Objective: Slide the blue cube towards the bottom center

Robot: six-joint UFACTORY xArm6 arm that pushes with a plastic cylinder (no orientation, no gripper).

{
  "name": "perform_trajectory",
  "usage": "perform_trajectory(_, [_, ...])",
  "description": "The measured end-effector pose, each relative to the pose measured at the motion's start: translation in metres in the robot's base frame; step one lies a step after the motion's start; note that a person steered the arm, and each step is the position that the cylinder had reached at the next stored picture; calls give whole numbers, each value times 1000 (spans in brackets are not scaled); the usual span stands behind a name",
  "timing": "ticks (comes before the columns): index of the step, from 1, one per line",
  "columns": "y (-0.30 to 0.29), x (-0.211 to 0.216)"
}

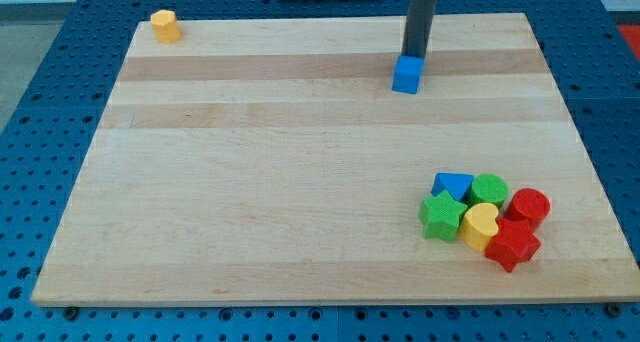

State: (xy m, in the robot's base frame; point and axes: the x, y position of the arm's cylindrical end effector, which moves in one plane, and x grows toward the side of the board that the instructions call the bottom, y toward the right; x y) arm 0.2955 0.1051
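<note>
Nearest the lens, a red star block (pixel 513 246) fronts a cluster at the board's (pixel 300 182) four o'clock: yellow (pixel 481 225), green star (pixel 442 215), blue (pixel 453 185), green (pixel 490 190), red cylinder (pixel 528 206). At one o'clock, my tip (pixel 413 56), a bare rod with nothing to clamp, touches the blue cube (pixel 406 75) from twelve. A yellow block (pixel 165 26) sits at eleven.

Rod (pixel 421 17) cut off by view's top, my tip (pixel 413 56) hidden behind blue cube (pixel 406 74)
</note>
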Motion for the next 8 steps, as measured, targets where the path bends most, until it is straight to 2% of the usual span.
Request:
perform_trajectory(4, [-24,76])
perform_trajectory(8, [-59,188])
